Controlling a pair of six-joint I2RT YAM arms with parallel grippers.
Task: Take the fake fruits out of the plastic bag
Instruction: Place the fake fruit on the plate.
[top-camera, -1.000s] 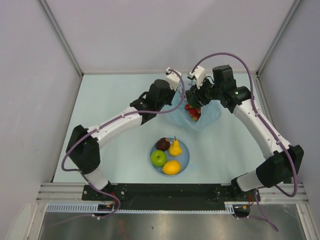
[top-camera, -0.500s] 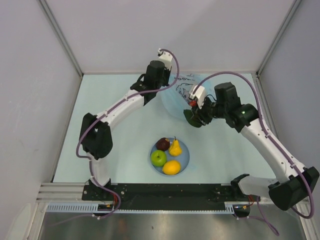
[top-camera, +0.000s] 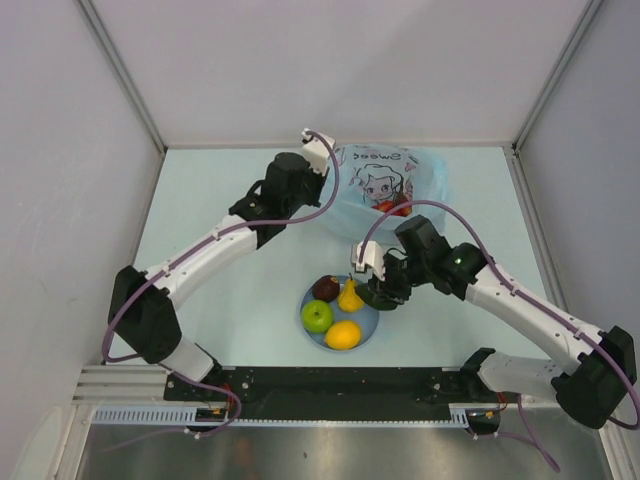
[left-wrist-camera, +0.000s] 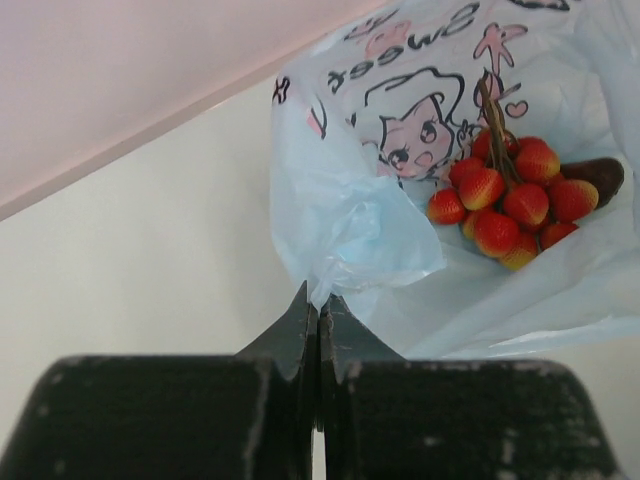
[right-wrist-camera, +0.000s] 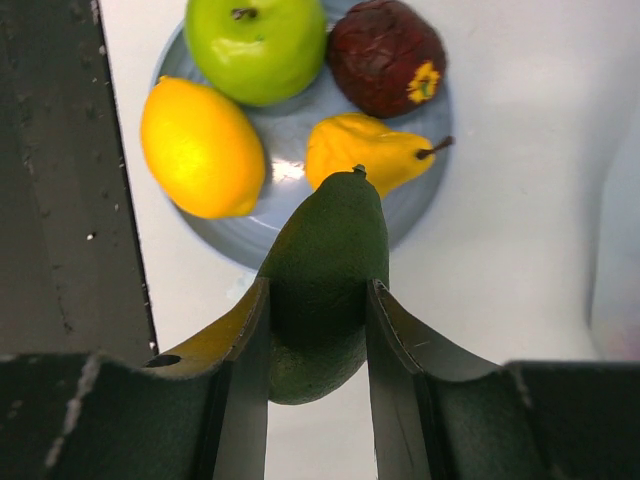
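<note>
- Right pincer (top-camera: 382, 292): clenched across a dark green oval plastic fruit (right-wrist-camera: 330, 235), one finger on each flank. Half a second back it hung at the bag's mouth. It has since swung to the right rim of the plate, with the fruit's tip reaching over the pear.
- Left pincer (left-wrist-camera: 318, 312): shut tight, pinching a fold at the left edge of the crinkly translucent light-blue plastic bag (top-camera: 420, 180). A second ago the bag was bunched between the two pincers. It now lies spread at the far side of the pale bench (top-camera: 220, 200), print upward.
- Round light-blue plate (right-wrist-camera: 290, 135): carries a green plastic apple (top-camera: 317, 316), a dark red-purple fruit (top-camera: 326, 288), a yellow pear (top-camera: 350, 297) and a yellow lemon (top-camera: 343, 335), packed close together.
- Bunch of red plastic lychees (left-wrist-camera: 505, 195): inside the bag near its open mouth. A dark brown piece lies just beside it; what it is cannot be told.
- Bearing on the task, as a judgement: four fruits are out and a fifth is in transit, ready to be set down. The lychees and the dark brown piece look like the last items to fetch.
- Writing: black lettering beside the cartoon face on the bag reads "Sweet". Pink marks and a small heart sit near it. No brand name is legible.
</note>
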